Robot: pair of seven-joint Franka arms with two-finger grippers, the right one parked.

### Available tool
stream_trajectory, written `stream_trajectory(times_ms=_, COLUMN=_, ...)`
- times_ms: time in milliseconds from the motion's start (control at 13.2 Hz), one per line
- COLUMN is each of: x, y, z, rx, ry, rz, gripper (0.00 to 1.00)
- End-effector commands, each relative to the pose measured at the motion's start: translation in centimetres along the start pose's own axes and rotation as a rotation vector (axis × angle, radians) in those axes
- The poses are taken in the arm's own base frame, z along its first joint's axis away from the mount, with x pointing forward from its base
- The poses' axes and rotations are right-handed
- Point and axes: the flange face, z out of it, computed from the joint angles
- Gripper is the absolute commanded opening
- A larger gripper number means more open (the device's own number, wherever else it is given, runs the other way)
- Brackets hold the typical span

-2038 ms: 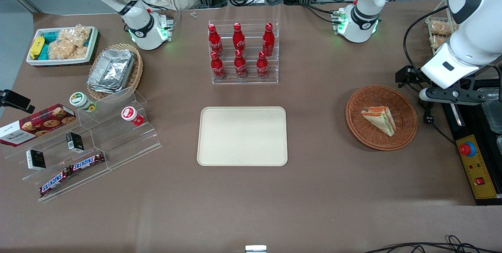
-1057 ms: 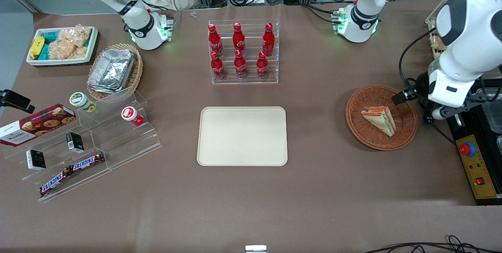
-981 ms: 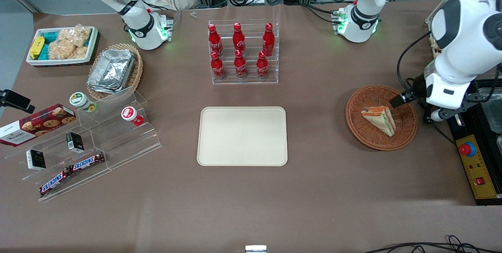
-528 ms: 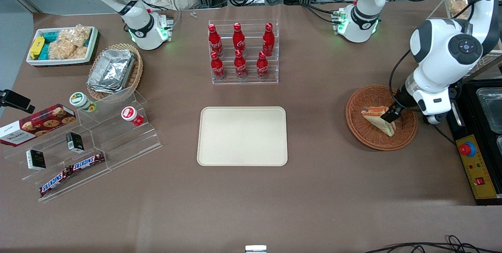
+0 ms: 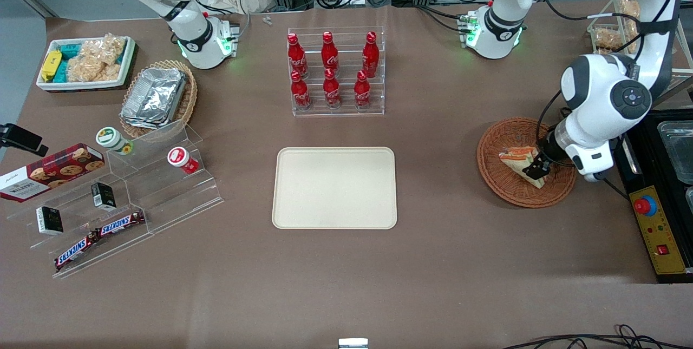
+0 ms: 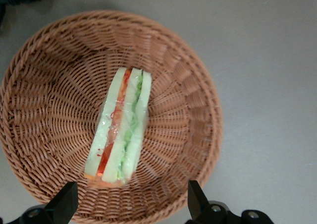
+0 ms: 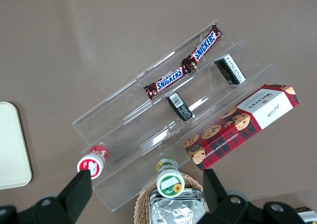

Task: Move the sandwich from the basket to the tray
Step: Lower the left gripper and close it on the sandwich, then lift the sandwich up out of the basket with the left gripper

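Wicker basket sits under my tool, fingers spread wide. Sandwich looks soft, wrap-slick (light too) — I'd pinch its flat bread faces, gently.

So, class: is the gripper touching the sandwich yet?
Apart. In the left wrist view the open gripper straddles the sandwich in the basket, and both fingertips show bare wicker between them and the wrap.

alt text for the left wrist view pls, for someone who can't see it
A wrapped triangular sandwich with orange-red and green filling lies in a round reddish-brown wicker basket on a brown table. The open gripper hangs above the sandwich, one black fingertip on either side of its wide end.
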Motion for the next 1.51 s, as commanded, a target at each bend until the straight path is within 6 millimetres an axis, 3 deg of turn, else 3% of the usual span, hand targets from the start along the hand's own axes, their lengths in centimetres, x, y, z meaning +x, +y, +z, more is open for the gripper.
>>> stream_trajectory(times_ms=0, x=-0.8, y=-1.5, z=2.5, rx=-0.008, ry=0.000, rz=-0.021, gripper=1.00)
stream_trajectory(times_ms=226, x=0.3, y=-4.6, z=5.3, rx=-0.034, ry=0.017, rz=-0.071, gripper=1.00)
stream_trajectory(times_ms=377, x=0.2, y=-4.7, z=6.8, rx=-0.041, ry=0.015, rz=-0.072, gripper=1.00)
stream_trajectory(times_ms=604, x=0.3, y=-4.4, z=6.9, rx=-0.051, ry=0.019, rz=-0.070, gripper=0.96)
stream_trajectory(times_ms=679, x=0.3, y=-4.4, z=7.2, rx=-0.048, ry=0.014, rz=-0.078, gripper=0.52)
stream_trajectory(times_ms=755, x=0.3, y=-4.3, z=6.8, rx=-0.057, ry=0.019, rz=-0.099, gripper=0.01)
stream_trajectory(times_ms=1208, x=0.1, y=-3.8, z=6.2, rx=-0.067, ry=0.028, rz=-0.080, gripper=0.00)
stream_trajectory(times_ms=1434, x=0.2, y=-3.6, z=2.7, rx=-0.053, ry=0.037, rz=0.031, gripper=0.00)
